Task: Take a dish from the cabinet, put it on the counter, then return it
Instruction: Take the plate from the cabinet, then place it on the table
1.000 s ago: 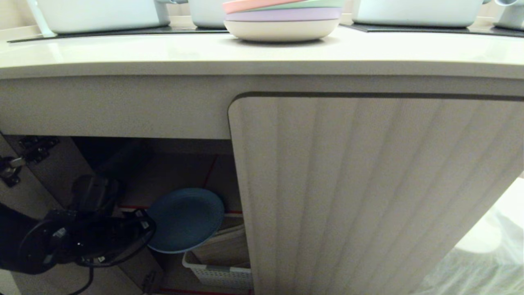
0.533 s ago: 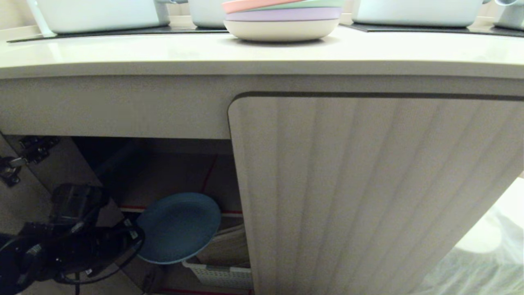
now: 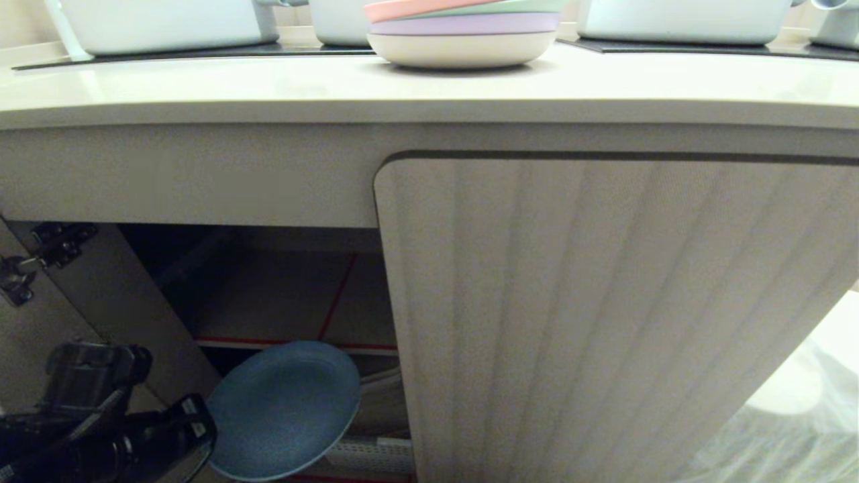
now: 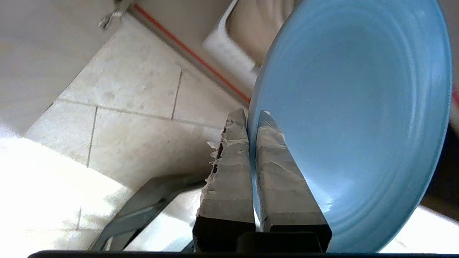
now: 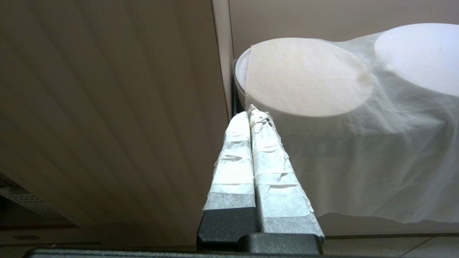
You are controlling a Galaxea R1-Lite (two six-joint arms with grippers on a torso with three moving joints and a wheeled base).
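Observation:
The light blue dish (image 3: 282,410) hangs tilted on edge in front of the open left bay of the cabinet (image 3: 604,302), below its red-taped shelf (image 3: 268,342). My left gripper (image 3: 194,419) is shut on the dish's rim at the lower left. The left wrist view shows the taped fingers (image 4: 229,168) pinching the dish (image 4: 358,107) at its rim, one on each face. The counter (image 3: 429,84) runs across the top. My right gripper (image 5: 251,116) is shut and empty, parked beside the cabinet's ribbed door (image 5: 107,107).
A stack of pastel plates (image 3: 463,33) and white pots (image 3: 161,23) stand on the counter. A white basket (image 3: 369,455) sits low inside the cabinet behind the dish. The open door's hinge (image 3: 20,275) is at the left. Cloth-covered round things (image 5: 308,77) lie right of the cabinet.
My left gripper has drawn back and down toward the lower left, bringing the dish out of the cabinet and lower. The right arm has kept still.

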